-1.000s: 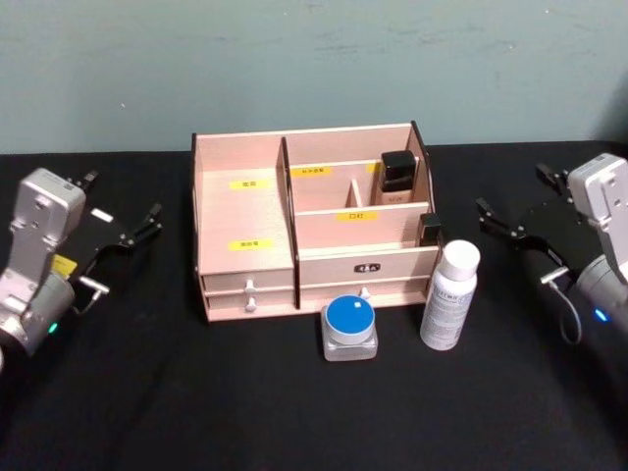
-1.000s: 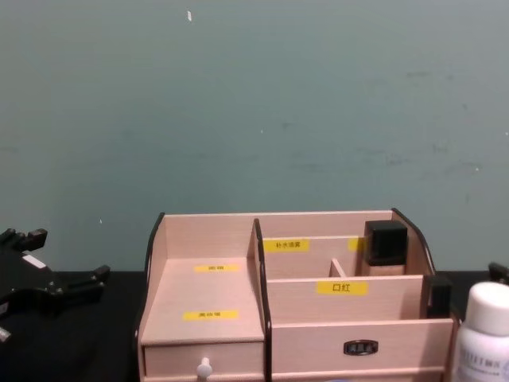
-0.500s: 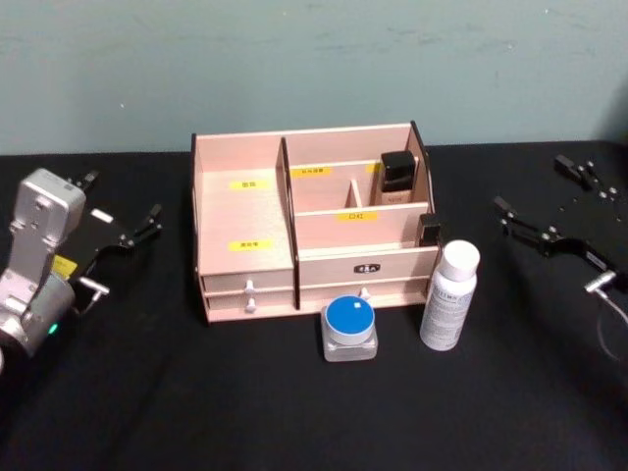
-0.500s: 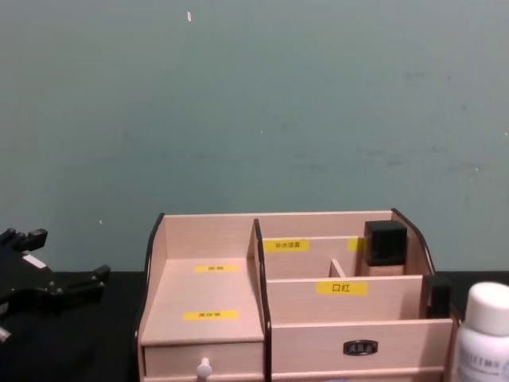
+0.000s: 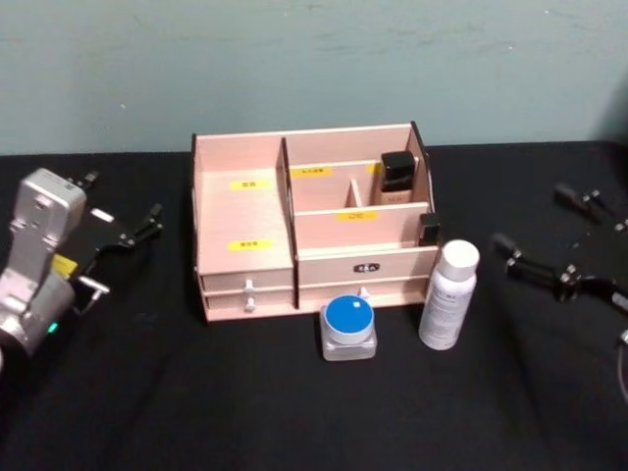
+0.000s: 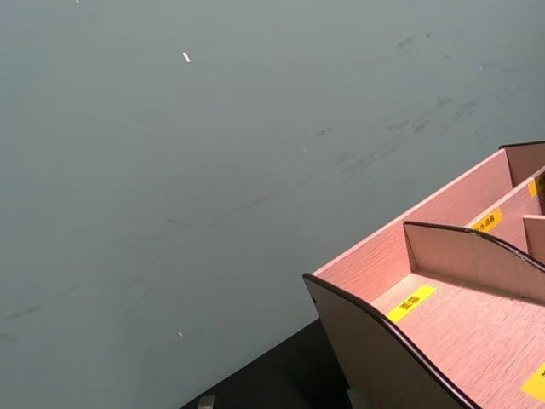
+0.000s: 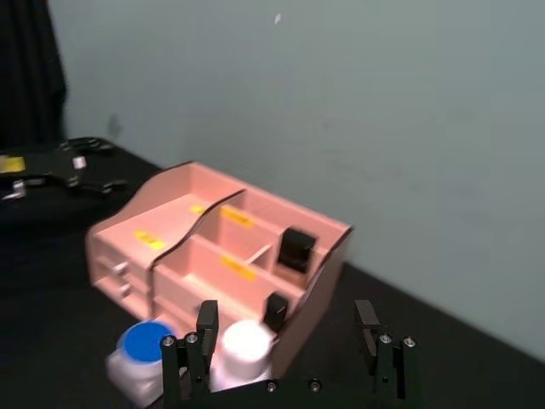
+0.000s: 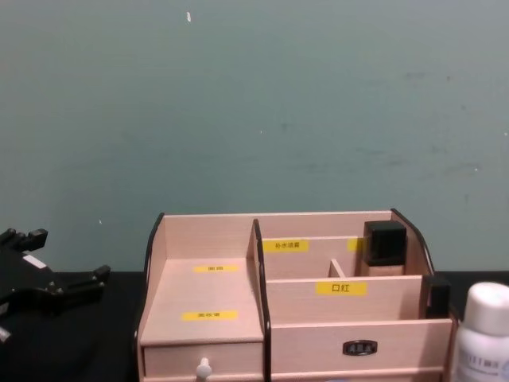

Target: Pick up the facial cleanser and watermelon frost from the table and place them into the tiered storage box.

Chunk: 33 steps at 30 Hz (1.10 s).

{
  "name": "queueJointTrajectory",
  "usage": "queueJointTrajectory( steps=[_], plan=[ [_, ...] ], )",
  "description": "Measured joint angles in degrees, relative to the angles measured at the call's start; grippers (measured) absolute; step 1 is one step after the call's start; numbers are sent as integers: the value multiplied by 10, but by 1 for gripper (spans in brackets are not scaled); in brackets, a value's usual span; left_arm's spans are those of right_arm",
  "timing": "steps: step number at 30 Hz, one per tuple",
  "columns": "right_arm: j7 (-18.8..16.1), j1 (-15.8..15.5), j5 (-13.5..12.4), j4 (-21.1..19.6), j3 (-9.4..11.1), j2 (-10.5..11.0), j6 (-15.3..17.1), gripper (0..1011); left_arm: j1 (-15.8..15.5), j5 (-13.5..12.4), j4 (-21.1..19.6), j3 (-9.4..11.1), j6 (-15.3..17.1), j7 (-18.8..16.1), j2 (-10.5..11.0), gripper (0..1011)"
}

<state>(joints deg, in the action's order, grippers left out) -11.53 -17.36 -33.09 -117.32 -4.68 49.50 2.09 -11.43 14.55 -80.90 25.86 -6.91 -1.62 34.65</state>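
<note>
Your right pincer (image 5: 530, 218) hangs spread wide, right of the white bottle (image 5: 448, 295) standing beside the blue-lidded jar (image 5: 349, 329) on the worktop (image 5: 196, 392) before the tiered storage box (image 5: 243, 211), ready to straddle it; your left pincer (image 5: 122, 196) sits parked, open.

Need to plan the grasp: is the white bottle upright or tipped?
Upright: the white bottle stands on its base on the table, cap up.

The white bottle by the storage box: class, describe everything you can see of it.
The white bottle is a plastic-looking cylinder with a rounded white cap and dark print on its side. It stands upright on the black table, at the front right corner of the tiered storage box, right of the blue-lidded jar. Nothing grips it.
</note>
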Motion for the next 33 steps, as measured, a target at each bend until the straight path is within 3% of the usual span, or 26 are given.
queueJointTrajectory(
  steps=[5,11,23,33],
  plan=[
    [-11,-19,-6,-16,-7,7,41,1002,0,0,0,0,0,0,0,1001],
    [-14,-12,0,-14,-27,5,81,1002,0,0,0,0,0,0,0,1001],
    [-1,24,37,12,-55,-20,139,1002,0,0,0,0,0,0,0,1001],
    [-18,73,51,45,-81,-49,176,1002,0,0,0,0,0,0,0,1001]
  ],
)
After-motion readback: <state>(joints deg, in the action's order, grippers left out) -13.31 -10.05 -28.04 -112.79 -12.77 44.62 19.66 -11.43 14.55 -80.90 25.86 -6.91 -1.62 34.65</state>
